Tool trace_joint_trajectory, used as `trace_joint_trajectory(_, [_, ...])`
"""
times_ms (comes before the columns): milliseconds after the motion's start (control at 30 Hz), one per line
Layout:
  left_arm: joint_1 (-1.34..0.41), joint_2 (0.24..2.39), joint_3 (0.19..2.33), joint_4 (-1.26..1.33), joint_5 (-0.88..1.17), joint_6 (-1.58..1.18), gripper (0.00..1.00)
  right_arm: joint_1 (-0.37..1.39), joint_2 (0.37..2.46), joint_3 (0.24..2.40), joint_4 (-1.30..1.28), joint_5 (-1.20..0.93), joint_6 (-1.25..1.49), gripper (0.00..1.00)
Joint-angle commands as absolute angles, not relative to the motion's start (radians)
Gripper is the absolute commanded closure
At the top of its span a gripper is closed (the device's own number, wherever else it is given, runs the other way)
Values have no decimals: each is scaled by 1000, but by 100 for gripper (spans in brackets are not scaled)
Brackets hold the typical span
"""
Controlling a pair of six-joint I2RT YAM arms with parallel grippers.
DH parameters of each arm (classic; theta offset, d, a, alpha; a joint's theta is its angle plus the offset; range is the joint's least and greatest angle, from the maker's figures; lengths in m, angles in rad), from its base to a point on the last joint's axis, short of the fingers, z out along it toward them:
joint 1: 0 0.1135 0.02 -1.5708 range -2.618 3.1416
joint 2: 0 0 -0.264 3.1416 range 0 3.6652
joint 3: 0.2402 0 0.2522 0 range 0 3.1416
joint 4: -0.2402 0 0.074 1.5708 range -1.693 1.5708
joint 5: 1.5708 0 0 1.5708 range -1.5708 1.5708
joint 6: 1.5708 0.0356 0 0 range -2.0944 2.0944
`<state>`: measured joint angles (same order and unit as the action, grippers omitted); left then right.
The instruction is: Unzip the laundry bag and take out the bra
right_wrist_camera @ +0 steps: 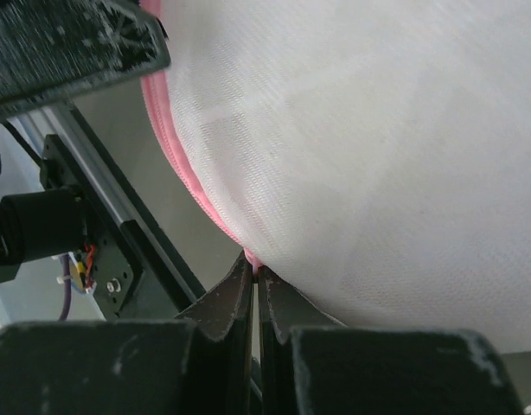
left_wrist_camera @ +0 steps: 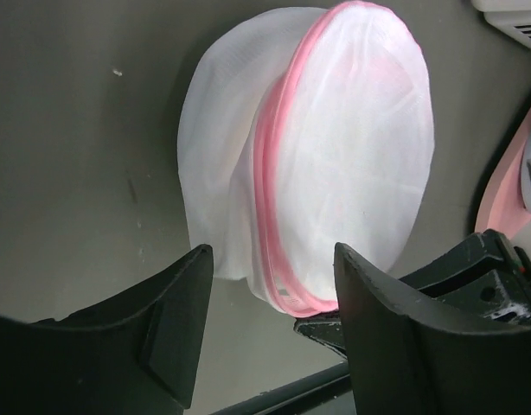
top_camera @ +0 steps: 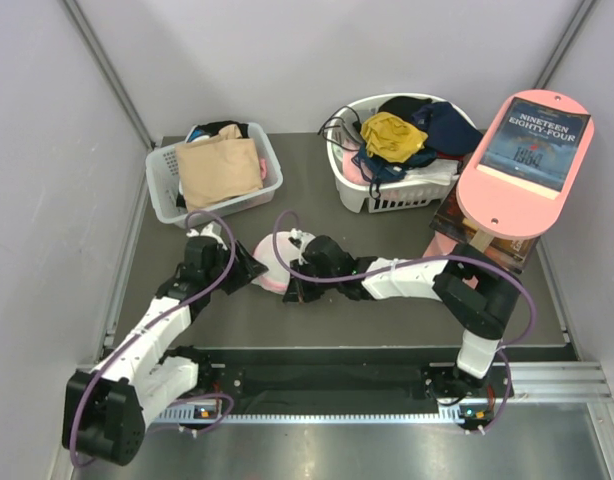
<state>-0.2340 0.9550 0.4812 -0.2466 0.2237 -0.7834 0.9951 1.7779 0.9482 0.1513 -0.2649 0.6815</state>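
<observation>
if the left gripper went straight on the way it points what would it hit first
The laundry bag. In the left wrist view it sits straight ahead of the left gripper, its pink-rimmed lower edge near the open fingers. Depth is hard to judge, but nothing lies in between.

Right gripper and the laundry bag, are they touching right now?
Touching. The right wrist view shows the right gripper shut, its fingertips pinching the laundry bag at its pink rim with no gap.

The laundry bag's (left_wrist_camera: 343, 156) contents are blurred by its mesh. Its near rim is covered by the right gripper (right_wrist_camera: 255, 275).
</observation>
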Motion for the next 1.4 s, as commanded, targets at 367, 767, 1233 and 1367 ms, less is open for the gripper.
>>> trace_joint_trajectory(367, [-229, 896, 393, -149, 273, -850, 44, 1054, 1844, 1086, 169, -304, 663, 100])
trace_joint_trajectory(767, [-229, 989, 413, -112, 268, -822, 100, 1055, 1832, 1068, 152, -288, 664, 100])
trace_joint_trajectory(1233, [-222, 960, 442, -193, 189, -792, 100, 963, 1743, 927, 147, -244, 666, 100])
trace_joint_trajectory(1367, [-221, 945, 446, -202, 190, -792, 100, 943, 1735, 910, 144, -238, 655, 100])
